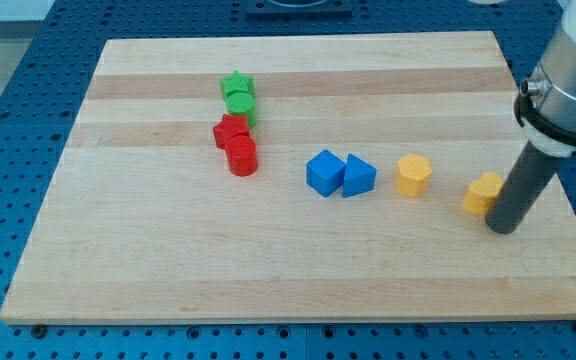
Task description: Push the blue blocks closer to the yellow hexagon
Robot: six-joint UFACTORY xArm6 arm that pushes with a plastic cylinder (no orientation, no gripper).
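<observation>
Two blue blocks sit side by side near the board's middle: a blue cube [324,173] and, touching it on the right, a blue triangular block [359,177]. The yellow hexagon [414,175] stands a short gap to the right of the triangular block. My tip [503,228] is at the view's right, well right of the hexagon, touching the right side of another yellow block [484,192] whose shape is partly hidden by the rod.
A green star [236,85] and a green cylinder [240,105] stand at upper left of centre. Just below them are a red star [231,130] and a red cylinder [242,157]. The wooden board [168,260] lies on a blue perforated table.
</observation>
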